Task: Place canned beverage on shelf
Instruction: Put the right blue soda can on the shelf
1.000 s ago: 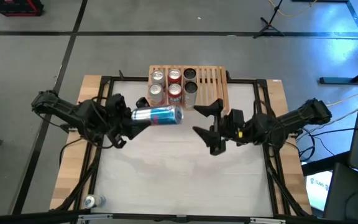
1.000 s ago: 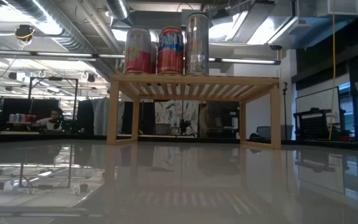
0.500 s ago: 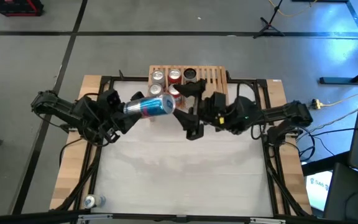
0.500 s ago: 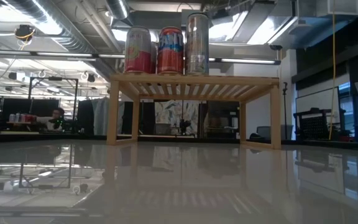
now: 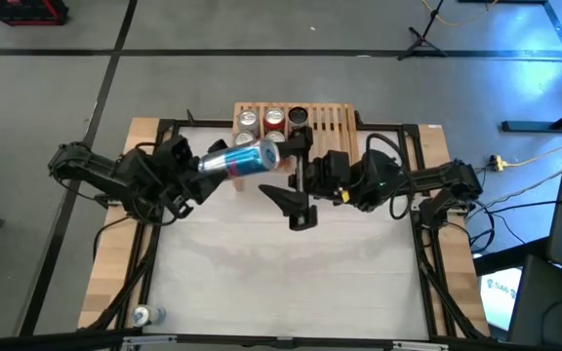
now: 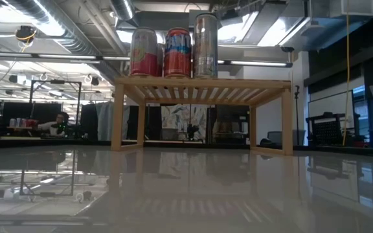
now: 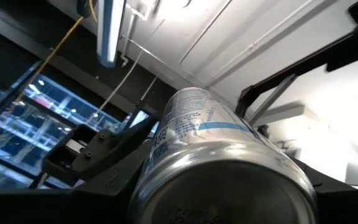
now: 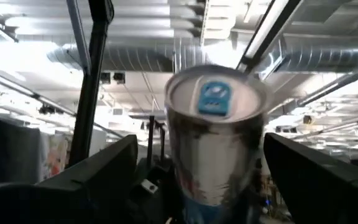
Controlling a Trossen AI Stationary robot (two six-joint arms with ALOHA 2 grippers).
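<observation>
A blue-and-silver can [image 5: 244,159] is held in the air by my left gripper [image 5: 211,166], tilted well upward with its top end toward my right gripper. My right gripper [image 5: 296,177] is open. Its two fingers stand on either side of the can's top end [image 8: 216,99] without touching it. The light-wood shelf [image 5: 332,125] stands at the table's far edge with several cans [image 5: 274,119] upright on its slatted top. It also shows in the low view [image 6: 203,84]. My left gripper holds the can near its bottom end [image 7: 229,186], pinched between the two fingers, which come slanting upward from the table's left. One finger [image 7: 101,158] shows beside the can's wall. The can is lifted clear of the table, pointing along the fingers, its top end well raised.
A small can [image 5: 142,314] lies at the table's near left corner. The white table top [image 5: 281,273] lies below both arms. The right part of the shelf's slats [image 5: 338,132] is bare. A black frame [image 5: 398,127] runs round the table.
My left gripper has carried the can toward the table's far edge and the shelf, keeping hold. My right gripper, open throughout, has gone toward the table's left and now has its fingers either side of the can's top end.
</observation>
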